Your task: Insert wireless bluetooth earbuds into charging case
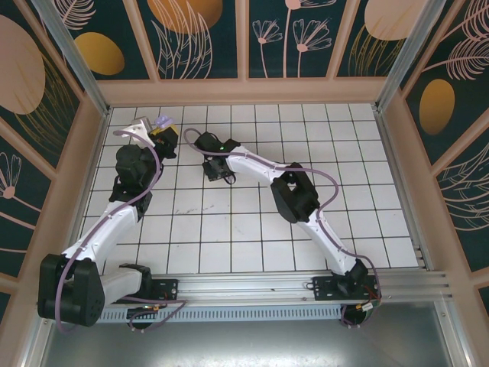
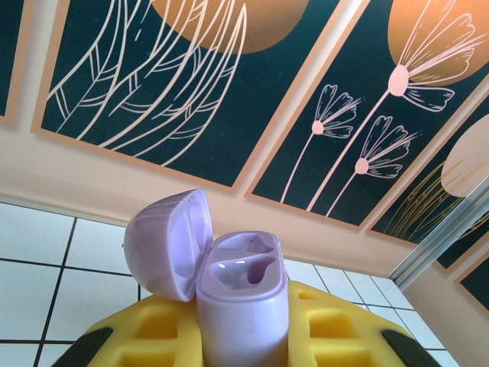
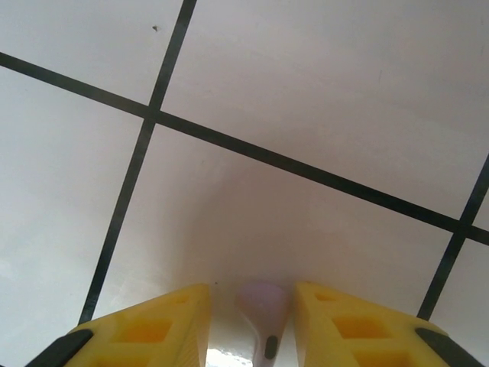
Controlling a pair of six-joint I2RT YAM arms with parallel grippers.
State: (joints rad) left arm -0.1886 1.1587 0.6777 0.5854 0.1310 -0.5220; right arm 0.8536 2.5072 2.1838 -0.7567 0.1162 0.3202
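Observation:
My left gripper (image 2: 243, 332) is shut on the lower body of a lilac charging case (image 2: 243, 294) and holds it upright above the table. The case's lid (image 2: 164, 245) is swung open to the left and both sockets look empty. From above, the case (image 1: 162, 121) sits at the tip of the left gripper (image 1: 163, 131) near the back left. My right gripper (image 3: 252, 298) points down at the white tiles with a lilac-grey earbud (image 3: 263, 310) lying between its yellow fingers (image 3: 348, 325). A gap shows on each side of the earbud. In the top view the right gripper (image 1: 214, 174) is low over the table.
The white tiled table (image 1: 321, 130) is boxed in by patterned walls (image 1: 244, 90) at the back and sides. A metal corner post (image 2: 439, 241) stands at the right of the left wrist view. An aluminium rail (image 1: 252, 287) runs along the near edge.

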